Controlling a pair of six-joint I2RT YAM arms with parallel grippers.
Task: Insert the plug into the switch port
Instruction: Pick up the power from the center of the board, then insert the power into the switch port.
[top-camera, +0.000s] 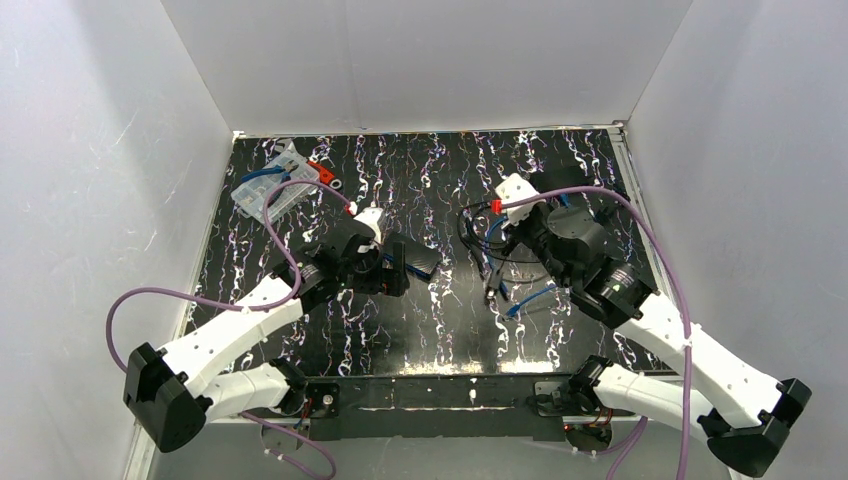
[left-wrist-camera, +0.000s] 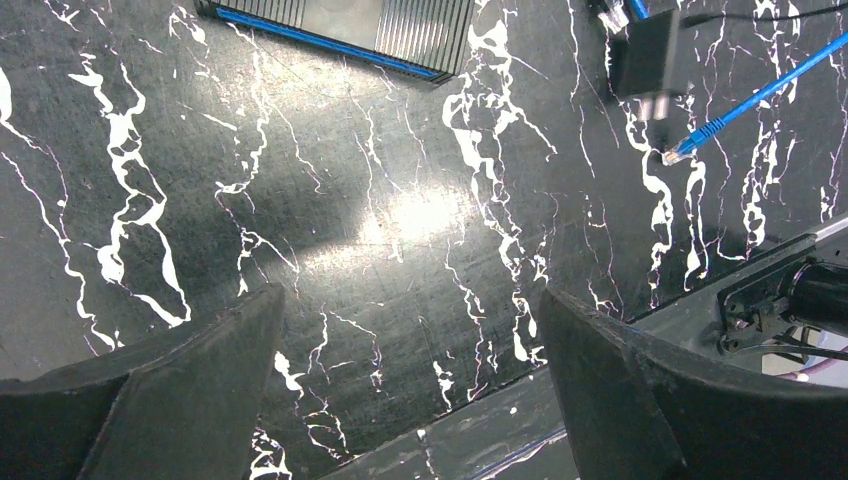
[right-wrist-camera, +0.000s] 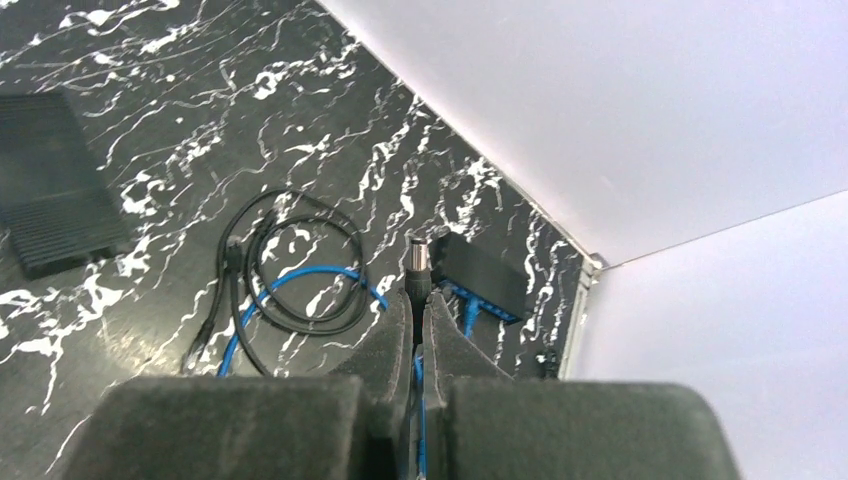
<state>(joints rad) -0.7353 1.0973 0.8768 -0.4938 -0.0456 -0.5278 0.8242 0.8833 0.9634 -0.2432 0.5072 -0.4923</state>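
Plug (right-wrist-camera: 418, 258), a metal-tipped barrel, sits clamped between the clenched fingers of the right gripper (right-wrist-camera: 418, 296) in the right wrist view. It points just past the left end of a small black box (right-wrist-camera: 482, 275) with blue cables (right-wrist-camera: 466, 312) near the back corner. Left wrist view: the left gripper (left-wrist-camera: 410, 300) is spread wide, released, over the marbled table (left-wrist-camera: 400, 220); a ribbed black box (left-wrist-camera: 340, 25) lies ahead. From above, that gripper hovers beside the ribbed black box; the plug is too small to make out.
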